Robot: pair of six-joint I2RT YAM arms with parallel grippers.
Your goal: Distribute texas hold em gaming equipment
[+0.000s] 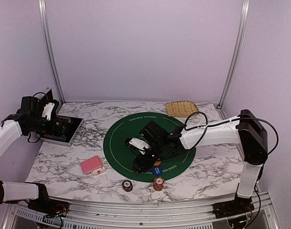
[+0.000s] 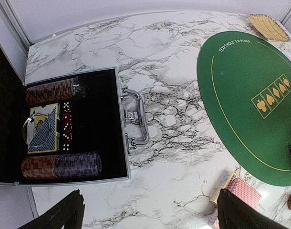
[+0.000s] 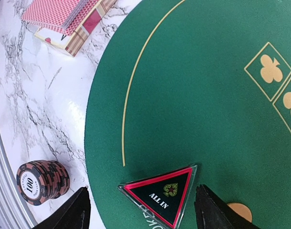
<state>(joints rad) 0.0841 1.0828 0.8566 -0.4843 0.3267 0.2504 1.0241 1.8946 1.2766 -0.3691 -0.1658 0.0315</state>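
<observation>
Texas hold em gaming equipment is partly laid out: a black "ALL IN" triangle marker (image 3: 161, 193) lies flat at the near edge of the green mat (image 3: 193, 95), with an orange button (image 3: 238, 210) just beside it. A dark chip stack (image 3: 43, 180) stands off the mat by the table's near edge, a red chip stack (image 1: 158, 183) near that, and the red-backed card deck (image 3: 57, 15) lies toward the near left.

The right gripper (image 3: 142, 191) hangs low over the triangle, jaws spread to either side of it and holding nothing (whether one finger touches its corner I cannot tell). I judge the marker step is in hand; the next move is either to close squarely on the thin triangle or to lift straight off without dragging it.

The left gripper (image 2: 150, 193) is wide open and empty above the open case (image 2: 98, 124) at the table's left edge, which holds more chips (image 2: 59, 167), boxed cards (image 2: 43, 129) and dice (image 2: 66, 126).

The table (image 2: 174, 71) is white and marble-patterned, with a tan tray (image 1: 181, 108) at its far right corner; pale lilac walls (image 1: 145, 47) with metal posts (image 1: 50, 52) close it in
</observation>
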